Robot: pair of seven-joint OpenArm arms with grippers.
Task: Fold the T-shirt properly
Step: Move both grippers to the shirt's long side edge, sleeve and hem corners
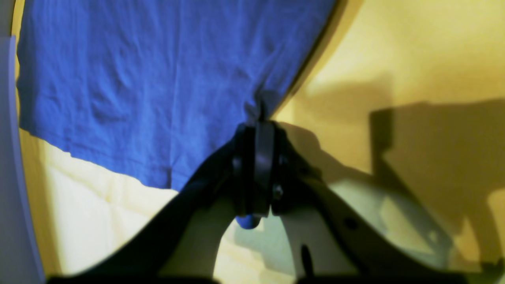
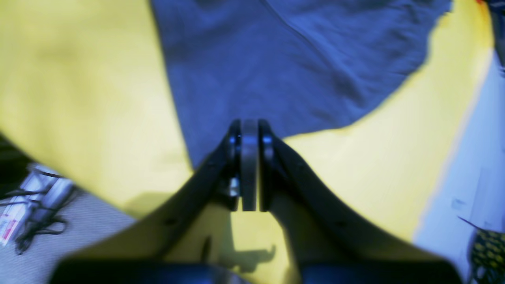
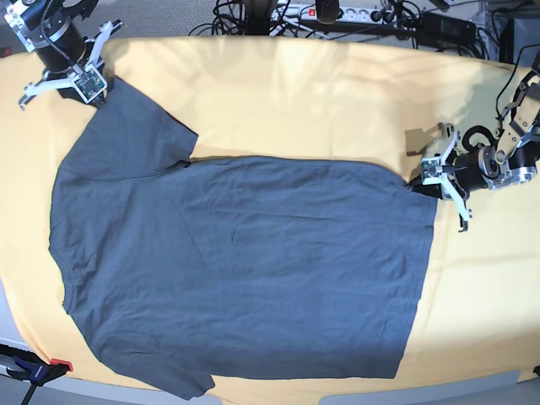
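Covering much of the base view from its left side to right of centre, the dark T-shirt lies spread with soft wrinkles on the pale yellow cloth, one sleeve reaching toward the upper left of the frame and another bit of fabric trailing at lower left. At middle right, your left arm extends in from the frame's edge, its left gripper clenched on the shirt's upper right corner, fabric pinched between the fingertips. At upper left, your right arm reaches down to the sleeve's end, where you have the right gripper above the fabric; it grips none.
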